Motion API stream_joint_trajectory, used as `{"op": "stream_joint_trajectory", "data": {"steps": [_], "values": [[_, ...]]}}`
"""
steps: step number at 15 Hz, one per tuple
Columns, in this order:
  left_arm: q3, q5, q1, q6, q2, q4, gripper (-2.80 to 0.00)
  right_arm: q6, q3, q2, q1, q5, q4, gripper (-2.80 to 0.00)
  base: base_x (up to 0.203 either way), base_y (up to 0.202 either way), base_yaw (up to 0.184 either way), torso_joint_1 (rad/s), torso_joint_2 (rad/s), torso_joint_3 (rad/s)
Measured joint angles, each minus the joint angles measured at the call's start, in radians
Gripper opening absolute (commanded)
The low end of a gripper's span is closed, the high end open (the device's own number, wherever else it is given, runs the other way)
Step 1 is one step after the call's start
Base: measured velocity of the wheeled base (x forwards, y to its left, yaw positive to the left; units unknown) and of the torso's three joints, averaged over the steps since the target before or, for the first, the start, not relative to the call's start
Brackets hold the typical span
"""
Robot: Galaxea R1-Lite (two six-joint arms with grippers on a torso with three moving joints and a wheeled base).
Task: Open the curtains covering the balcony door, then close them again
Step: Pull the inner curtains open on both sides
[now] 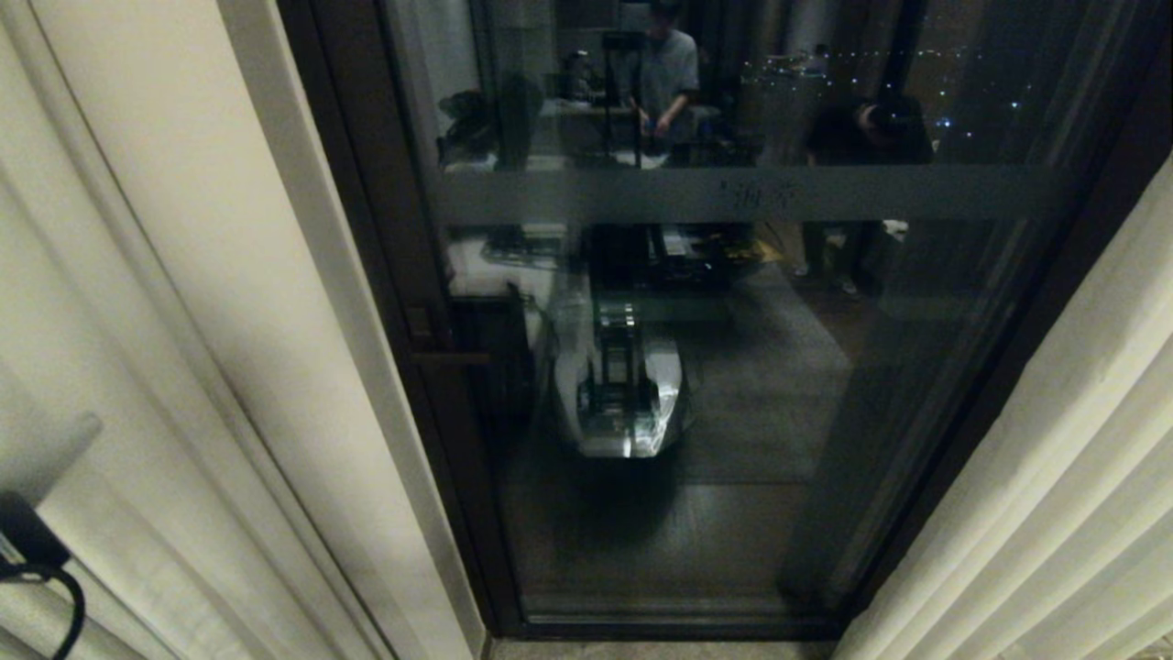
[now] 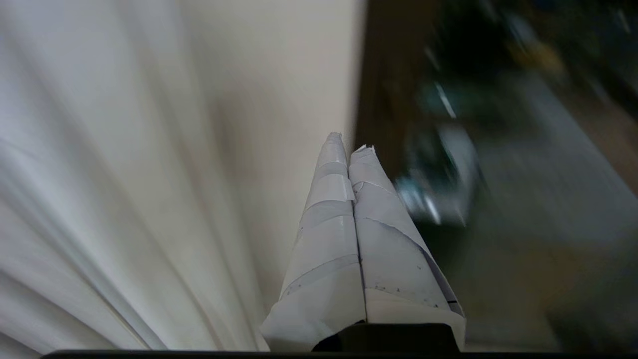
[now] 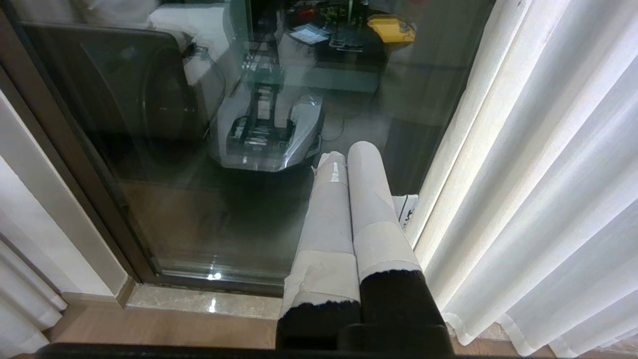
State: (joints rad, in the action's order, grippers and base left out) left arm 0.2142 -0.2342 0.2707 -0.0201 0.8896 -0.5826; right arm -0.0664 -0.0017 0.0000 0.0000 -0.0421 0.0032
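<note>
Curtains are seen drawn apart: left curtain panel (image 1: 110, 367) is bunched at the left, right curtain panel (image 1: 1054, 477) at the right, both hanging in soft vertical pleats. The balcony door (image 1: 733, 367) is exposed between them, its dark frame (image 1: 367, 275) on the left and a frosted band (image 1: 733, 194) running across the glass. A cream wall strip (image 1: 312, 302) is seen between the left panel and the door frame. Room reflections are visible in the glass, including the robot's own base (image 1: 623, 394) and a standing person (image 1: 667, 73) far back. The left hand (image 2: 349, 142) is clenched, taped fingers pressed together with nothing between them; it is raised near the left panel (image 2: 99, 199) and the wall strip, contact cannot be told. Only the taped fingers and a dark part of the left arm (image 1: 27, 541) with a cable loop are caught at the near left in the head view. The right hand (image 3: 346, 152) is also clenched and empty, held low in front of the glass, just beside the right panel's (image 3: 548, 174) edge. A stone threshold (image 3: 199, 301) is seen below the door.
</note>
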Motion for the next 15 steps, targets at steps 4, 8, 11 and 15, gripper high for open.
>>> {"op": "stream_joint_trajectory", "data": {"steps": [4, 8, 11, 15], "values": [[-0.18, 0.068, -0.144, 0.05, -0.093, 0.051, -2.8, 0.0, 0.0, 0.0, 0.0, 0.0, 0.0, -2.8, 0.0, 0.0, 0.0, 0.0, 0.0, 0.0], [-0.211, 0.09, -0.183, 0.119, -0.283, 0.357, -2.8, 0.0, 0.0, 0.0, 0.0, 0.0, 0.0, -2.8, 0.0, 0.0, 0.0, 0.0, 0.0, 0.0], [-0.213, 0.155, -0.223, 0.135, -0.386, 0.466, -2.8, 0.0, 0.0, 0.0, 0.0, 0.0, 0.0, -2.8, 0.0, 0.0, 0.0, 0.0, 0.0, 0.0], [-0.214, 0.217, -0.314, 0.093, -0.513, 0.572, -2.8, 0.0, 0.0, 0.0, 0.0, 0.0, 0.0, -2.8, 0.0, 0.0, 0.0, 0.0, 0.0, 0.0]]}}
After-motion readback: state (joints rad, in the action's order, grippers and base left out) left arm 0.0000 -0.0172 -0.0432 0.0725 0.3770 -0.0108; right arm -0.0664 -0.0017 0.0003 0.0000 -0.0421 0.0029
